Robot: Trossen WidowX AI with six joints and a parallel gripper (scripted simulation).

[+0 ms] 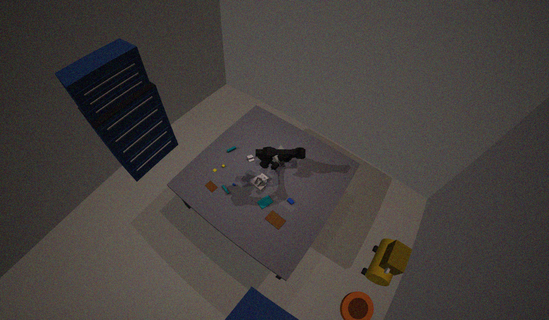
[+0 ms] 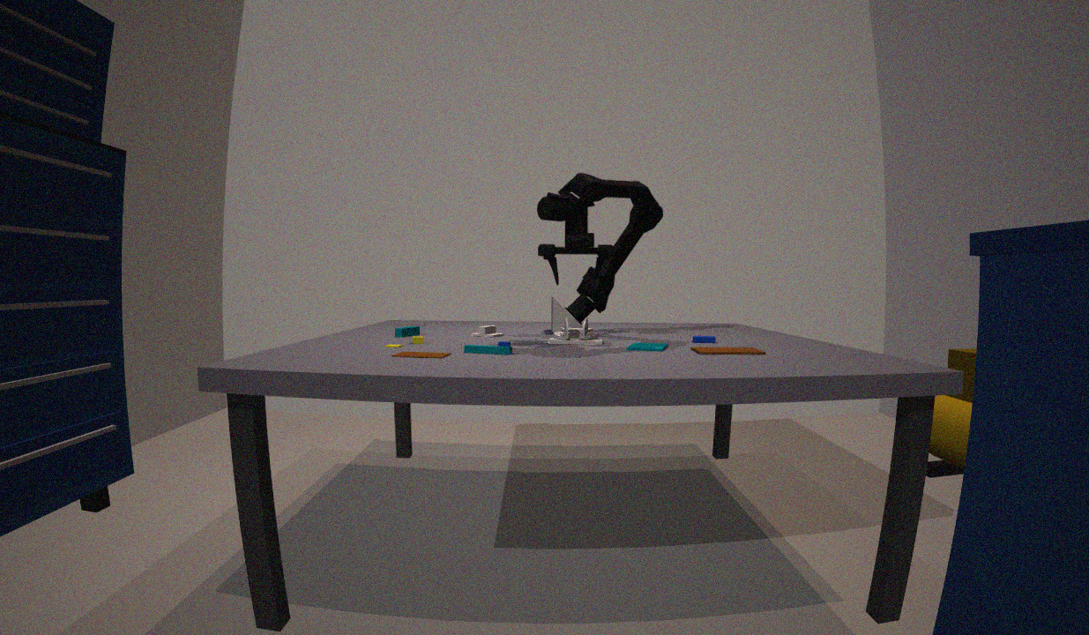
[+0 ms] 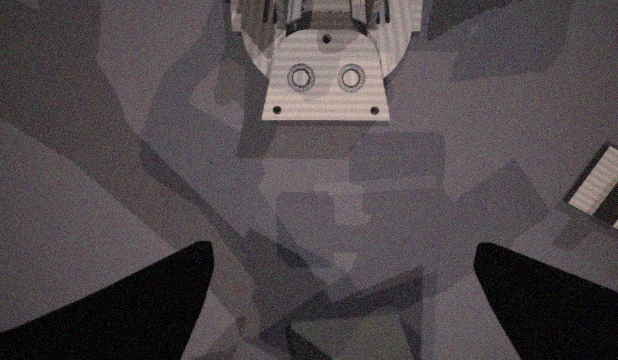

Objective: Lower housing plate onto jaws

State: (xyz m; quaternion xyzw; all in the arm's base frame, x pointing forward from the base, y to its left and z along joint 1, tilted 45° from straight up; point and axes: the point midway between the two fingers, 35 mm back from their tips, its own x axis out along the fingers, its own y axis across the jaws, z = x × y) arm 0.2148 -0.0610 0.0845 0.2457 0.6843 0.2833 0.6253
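Above the lilac-grey tabletop, the claw hangs wide open, holding nothing
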